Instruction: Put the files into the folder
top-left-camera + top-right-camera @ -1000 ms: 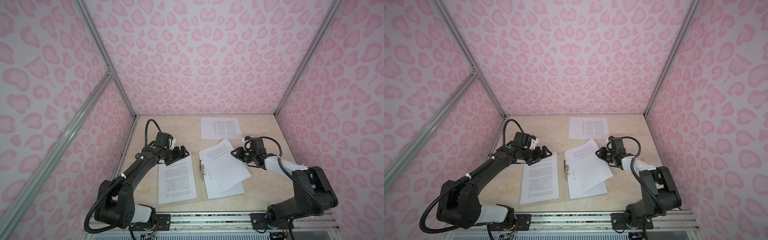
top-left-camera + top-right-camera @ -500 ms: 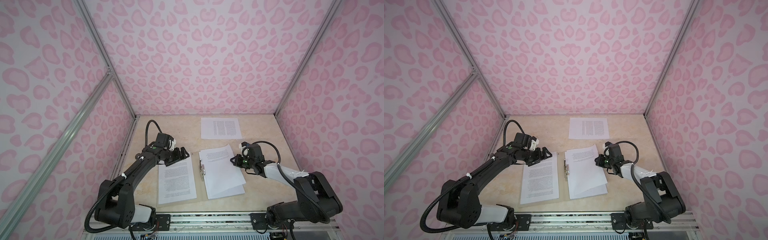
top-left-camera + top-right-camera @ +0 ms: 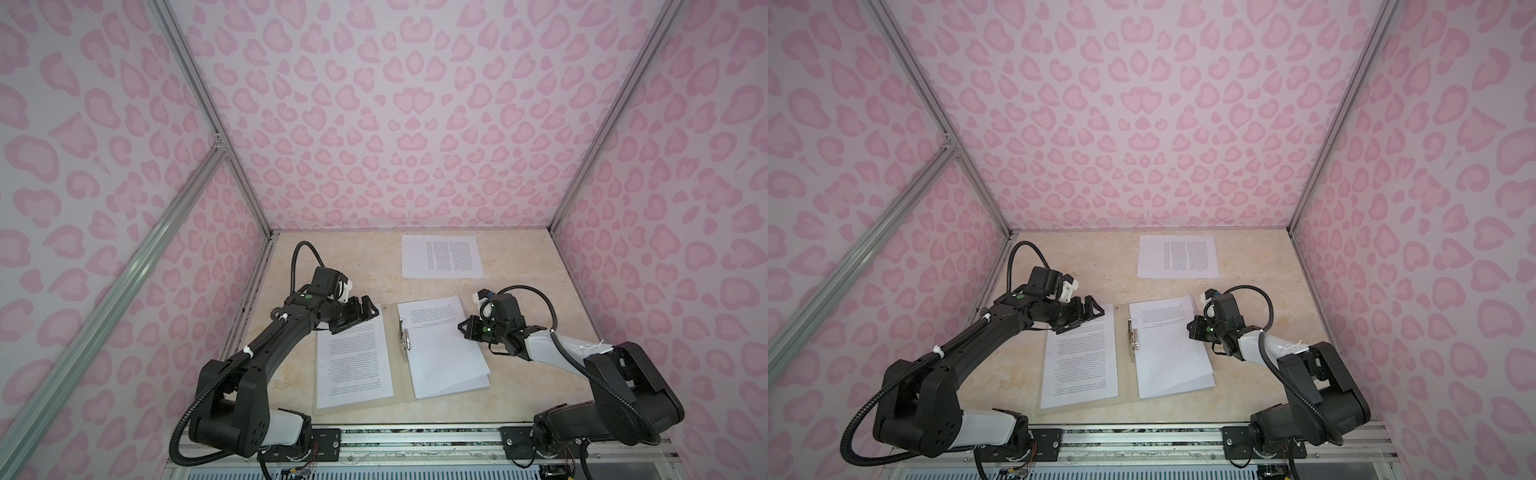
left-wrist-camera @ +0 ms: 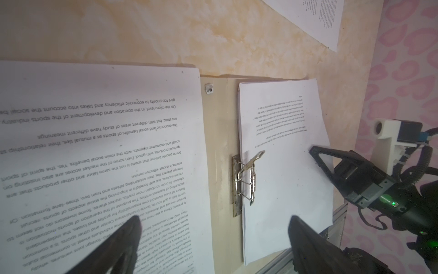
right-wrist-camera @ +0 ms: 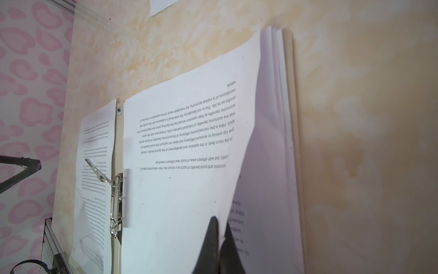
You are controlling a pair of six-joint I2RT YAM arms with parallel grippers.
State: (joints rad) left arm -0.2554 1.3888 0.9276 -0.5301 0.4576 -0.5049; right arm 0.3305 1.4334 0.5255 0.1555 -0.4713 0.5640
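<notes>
Sheet (image 5: 184, 166) atop the stack (image 5: 272, 95) in the right half of the folder (image 4: 219, 142) is, apparently, pinched at its right edge by the closed right gripper (image 5: 220, 225). Draw it left under the raised clip (image 4: 248, 175); the left gripper (image 4: 214, 219) hovers wide open.

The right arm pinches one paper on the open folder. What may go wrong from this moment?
The right fingers pinch only the edge of the top sheet, which bows up off the stack; a pull may crease or drop it. The clip lever stands raised at that sheet's edge, so the paper might catch on it. The far sheet lies apart from the folder and may be missed.
</notes>
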